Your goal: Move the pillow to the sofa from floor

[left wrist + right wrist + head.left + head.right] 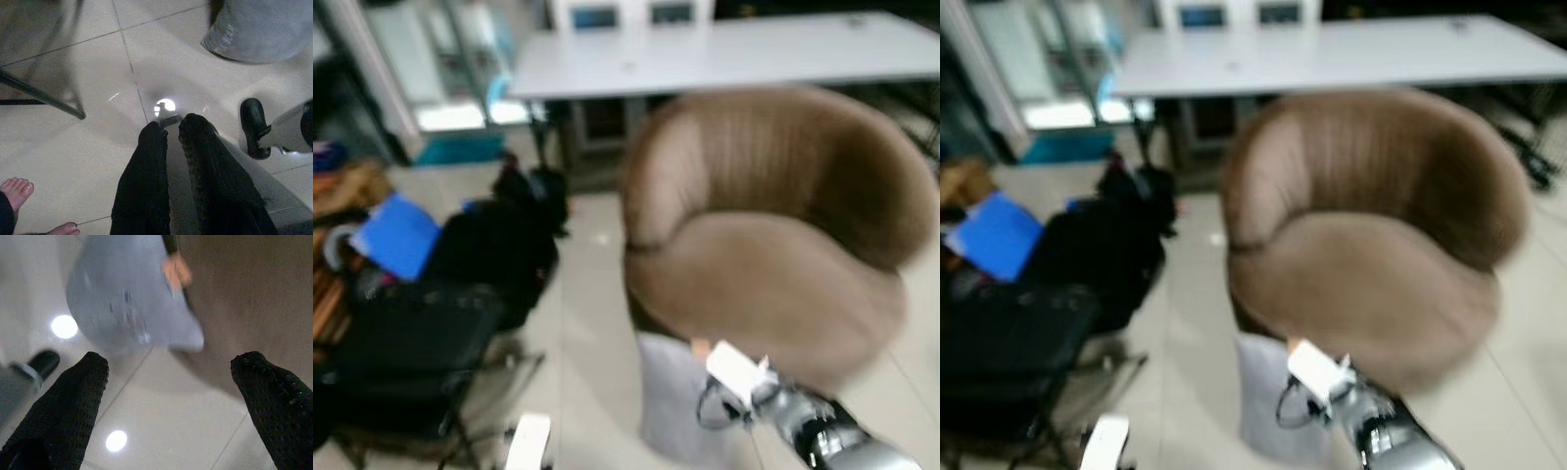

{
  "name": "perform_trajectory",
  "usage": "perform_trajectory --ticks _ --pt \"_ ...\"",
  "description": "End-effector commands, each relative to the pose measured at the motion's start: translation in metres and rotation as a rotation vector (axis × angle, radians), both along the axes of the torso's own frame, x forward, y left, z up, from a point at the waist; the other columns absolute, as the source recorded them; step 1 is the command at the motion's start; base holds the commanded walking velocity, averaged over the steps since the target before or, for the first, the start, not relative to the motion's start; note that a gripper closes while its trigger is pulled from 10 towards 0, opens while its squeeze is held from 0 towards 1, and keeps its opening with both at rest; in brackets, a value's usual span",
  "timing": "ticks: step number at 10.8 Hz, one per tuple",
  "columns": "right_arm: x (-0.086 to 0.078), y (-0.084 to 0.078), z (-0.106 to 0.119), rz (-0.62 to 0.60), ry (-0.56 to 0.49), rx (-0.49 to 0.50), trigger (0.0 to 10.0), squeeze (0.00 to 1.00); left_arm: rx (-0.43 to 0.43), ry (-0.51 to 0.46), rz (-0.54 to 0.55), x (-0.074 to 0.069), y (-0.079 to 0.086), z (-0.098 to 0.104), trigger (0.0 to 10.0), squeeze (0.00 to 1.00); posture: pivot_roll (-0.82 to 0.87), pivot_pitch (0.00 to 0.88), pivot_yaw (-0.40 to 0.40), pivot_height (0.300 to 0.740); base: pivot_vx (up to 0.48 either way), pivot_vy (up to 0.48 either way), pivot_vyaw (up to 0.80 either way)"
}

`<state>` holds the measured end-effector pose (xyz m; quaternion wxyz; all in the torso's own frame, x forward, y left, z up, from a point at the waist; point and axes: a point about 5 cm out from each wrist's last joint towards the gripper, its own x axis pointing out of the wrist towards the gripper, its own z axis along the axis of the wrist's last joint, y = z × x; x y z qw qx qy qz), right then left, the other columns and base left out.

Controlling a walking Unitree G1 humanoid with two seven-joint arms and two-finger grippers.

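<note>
The pillow [671,397] is grey and stands on the tiled floor [587,323], leaning against the front of the brown round sofa [773,245]. The seat of the sofa has nothing on it. The head views are blurred.

The right gripper [171,369] hangs above the floor, close in front of the pillow and the base of the sofa. Its two black fingers [73,396] are spread wide apart and nothing is between them. In the right wrist view the pillow [127,293] is just beyond the fingertips, not touched by them, and a small orange tag [175,271] shows at its edge beside the brown sofa [244,293]. In the left eye view the silver right arm [822,431] comes in from the lower right corner, with a white block on it, and reaches toward the pillow.

The left gripper [168,129] points down at the floor, well to the side of the pillow [264,29]. Its fingers are close together with only a narrow gap, and they hold nothing. Bare toes of a person [14,191] are at the edge of this view, and a thin metal leg [44,95] stands on the tiles.

To the left of the sofa there are black bags [499,245], a blue folder [399,235] and a black folding chair [401,362]. Behind the sofa a long white table [724,54] stands
</note>
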<state>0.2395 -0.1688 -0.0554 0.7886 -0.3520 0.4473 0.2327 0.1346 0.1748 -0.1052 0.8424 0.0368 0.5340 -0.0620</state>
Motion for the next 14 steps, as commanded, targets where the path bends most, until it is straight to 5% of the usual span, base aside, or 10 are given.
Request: perform_trajectory --ticks 1,11,14 --pt "0.0073 0.0136 0.0042 0.024 -0.029 0.031 10.0 0.00 0.030 0.034 -0.010 -0.0074 0.0093 -0.0017 10.0 0.00 -0.13 0.000 0.015 0.740 0.000 0.000 0.00" --pt "0.0064 0.0156 0.0038 0.061 -0.029 0.029 10.0 0.00 0.094 0.037 -0.092 -0.0075 0.0119 -0.0016 10.0 0.00 -0.13 0.000 0.016 0.740 0.108 0.000 0.00" --pt "0.0064 0.0156 0.0038 0.066 -0.031 0.030 10.0 0.00 0.098 0.045 -0.091 -0.0084 0.0119 -0.0020 10.0 0.00 -0.13 0.000 0.014 0.740 0.480 0.000 0.00"
